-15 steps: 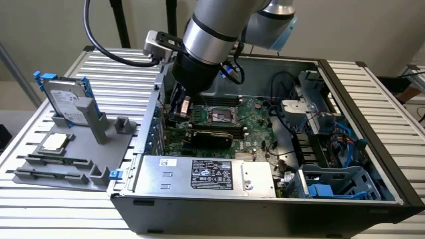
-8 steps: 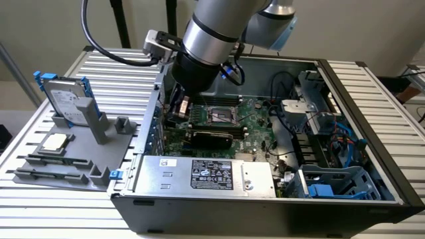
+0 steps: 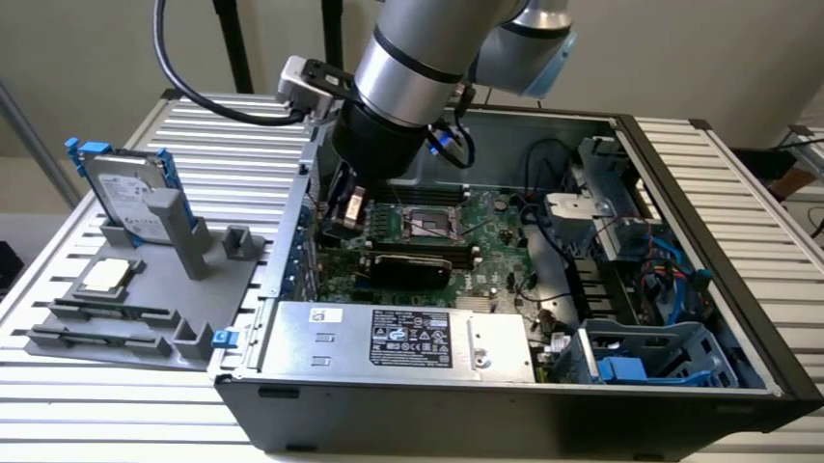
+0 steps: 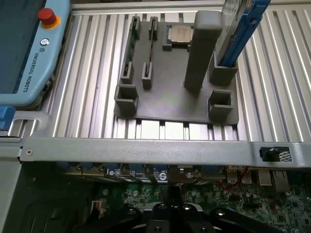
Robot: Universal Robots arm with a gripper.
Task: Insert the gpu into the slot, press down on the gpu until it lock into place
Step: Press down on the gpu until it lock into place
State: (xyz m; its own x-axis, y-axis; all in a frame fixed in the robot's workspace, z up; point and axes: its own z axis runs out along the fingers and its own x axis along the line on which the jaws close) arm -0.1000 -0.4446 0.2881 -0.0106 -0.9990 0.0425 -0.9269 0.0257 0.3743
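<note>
A table (image 3: 219,121) of ribbed silver metal carries everything; its slats (image 4: 97,73) run side to side in the exterior view and reach past the load toward both the exterior view's left and right edges; behind the table's far edge stands a plain cream wall (image 3: 91,48), washed paler with light toward the exterior view's right; black poles (image 3: 235,43) rise before it near the far left corner; a grey slanted bar (image 3: 29,135) crosses beyond the left edge, above a pale floor (image 3: 26,207); in the wrist view the slats gleam in bright streaks.

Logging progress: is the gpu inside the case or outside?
Inside: the gpu sits on the green motherboard in the open case. Locked or not, cannot tell.
</note>
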